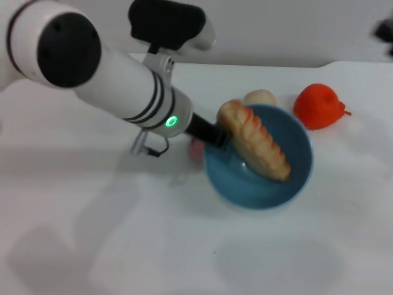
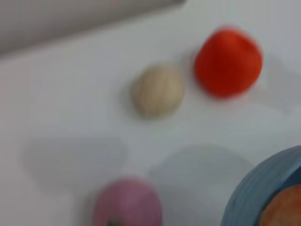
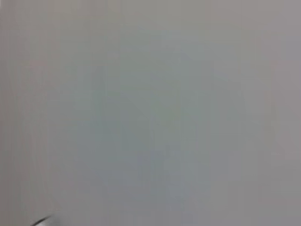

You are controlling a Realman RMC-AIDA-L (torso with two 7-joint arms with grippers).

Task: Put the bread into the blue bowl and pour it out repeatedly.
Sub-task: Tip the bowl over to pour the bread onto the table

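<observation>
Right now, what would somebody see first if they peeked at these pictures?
The long golden-tan striped toy bread lying slantwise in the round light-blue bowl mid-table. The big white left arm reaches in with its tool at the bowl's rim. A bright red-orange toy fruit sits just behind.

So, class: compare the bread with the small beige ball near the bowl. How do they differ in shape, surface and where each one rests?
Shape: the bread is a long oval loaf; the beige ball is small and round.
Surface: the bread shows orange stripes; the ball is plain beige with faint ridges.
Place: the bread lies slanted in the blue bowl, one end over the rim; the ball sits on the table outside it.
Both are tan-toned.
</observation>
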